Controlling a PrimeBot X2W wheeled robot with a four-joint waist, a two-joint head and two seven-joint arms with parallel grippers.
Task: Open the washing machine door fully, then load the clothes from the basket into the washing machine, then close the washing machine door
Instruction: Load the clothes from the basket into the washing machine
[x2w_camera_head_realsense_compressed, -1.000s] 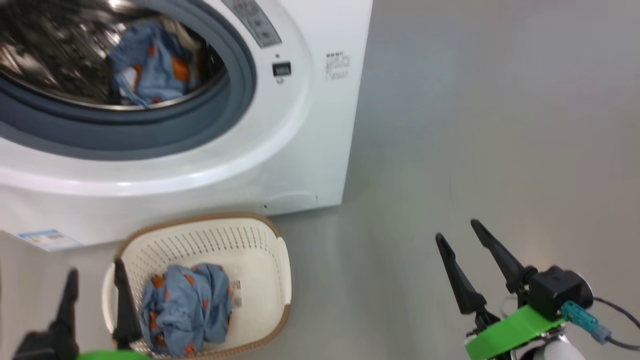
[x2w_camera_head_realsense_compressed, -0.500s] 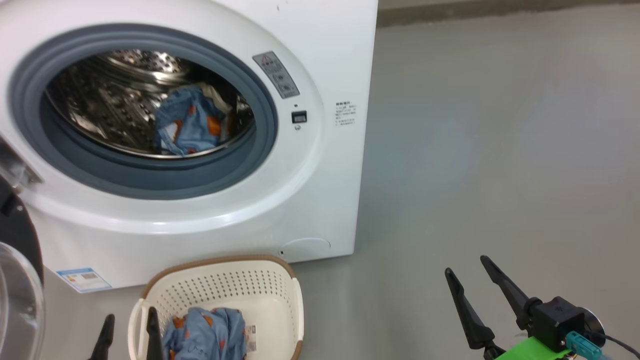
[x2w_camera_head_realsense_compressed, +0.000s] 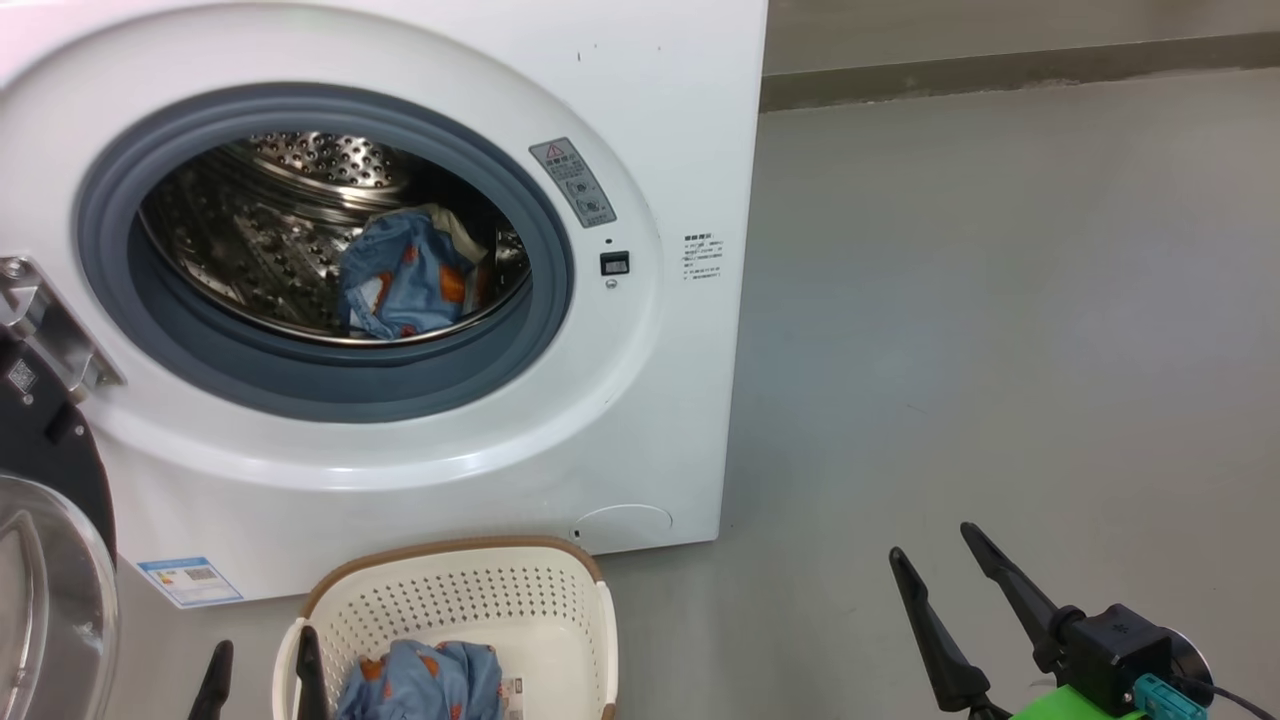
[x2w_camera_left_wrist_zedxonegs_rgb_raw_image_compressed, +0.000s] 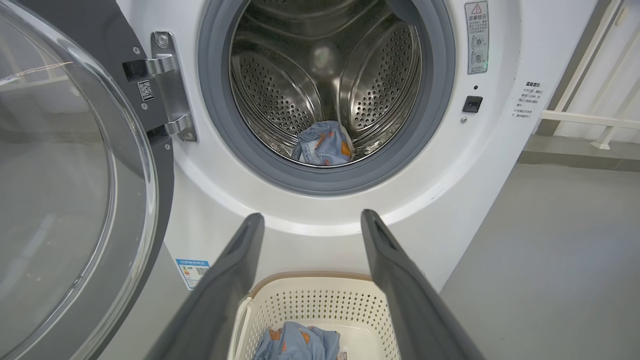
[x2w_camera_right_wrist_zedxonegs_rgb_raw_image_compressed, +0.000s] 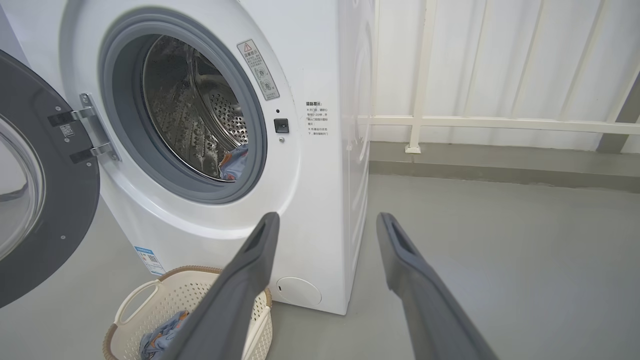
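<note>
Left gripper (x2w_camera_left_wrist_zedxonegs_rgb_raw_image_compressed: 311, 216): fingers spread wide, holding nothing.
Right gripper (x2w_camera_head_realsense_compressed: 932, 540): fingers spread, empty, over bare grey floor (x2w_camera_head_realsense_compressed: 1000, 350).
Basket (x2w_camera_head_realsense_compressed: 450, 590): just below and ahead of the left gripper, near the front of the washing machine (x2w_camera_head_realsense_compressed: 650, 400).
Clothes: one light blue, orange-printed garment (x2w_camera_head_realsense_compressed: 420, 685) lies in the basket under the left fingertips. Another (x2w_camera_head_realsense_compressed: 405, 285), with a cream piece, lies in the drum (x2w_camera_head_realsense_compressed: 260, 250), up ahead of that gripper.
Washing machine door (x2w_camera_left_wrist_zedxonegs_rgb_raw_image_compressed: 75, 175): swung open, left of the left gripper.
Change: the head camera has tipped up over the last second, bringing the whole drum mouth and the door hinge (x2w_camera_head_realsense_compressed: 45, 320) into frame. Clothes and basket lie as before.
</note>
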